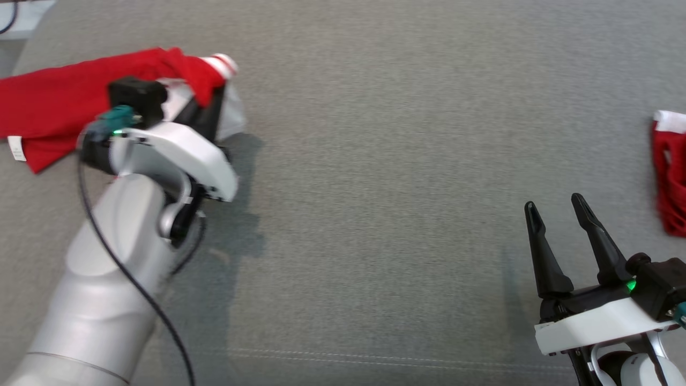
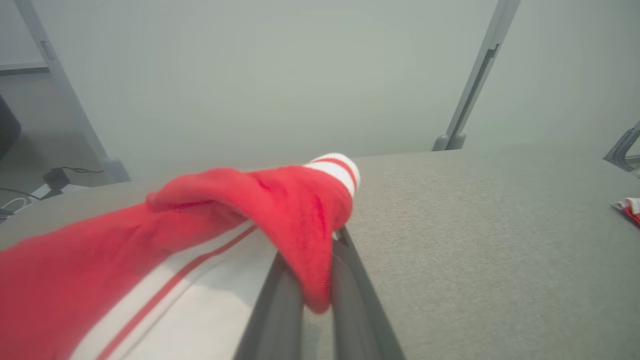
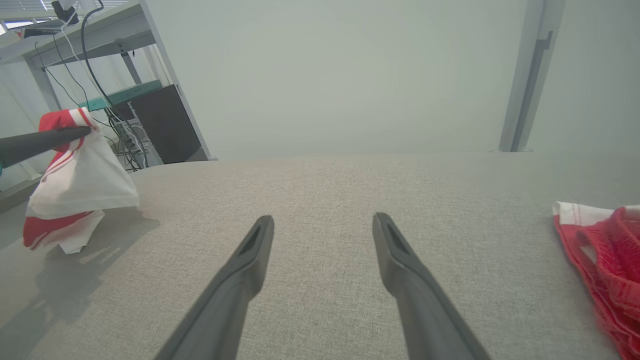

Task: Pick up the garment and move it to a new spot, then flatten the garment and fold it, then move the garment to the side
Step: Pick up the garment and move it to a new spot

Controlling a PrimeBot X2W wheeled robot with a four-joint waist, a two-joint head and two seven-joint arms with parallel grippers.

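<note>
The garment is red with white panels and red stripes, and lies at the far left of the grey cloth-covered table. My left gripper is shut on one edge of it, which is lifted off the surface. In the left wrist view a red fold of the garment drapes over the two closed fingers. The right wrist view shows the garment hanging from that gripper's dark finger, its lower end touching the table. My right gripper is open low over the table's near right, holding nothing.
A second red mesh cloth with white trim lies at the table's right edge, close to the right gripper. Beyond the table stand grey frame posts, and a desk with cables and a dark box.
</note>
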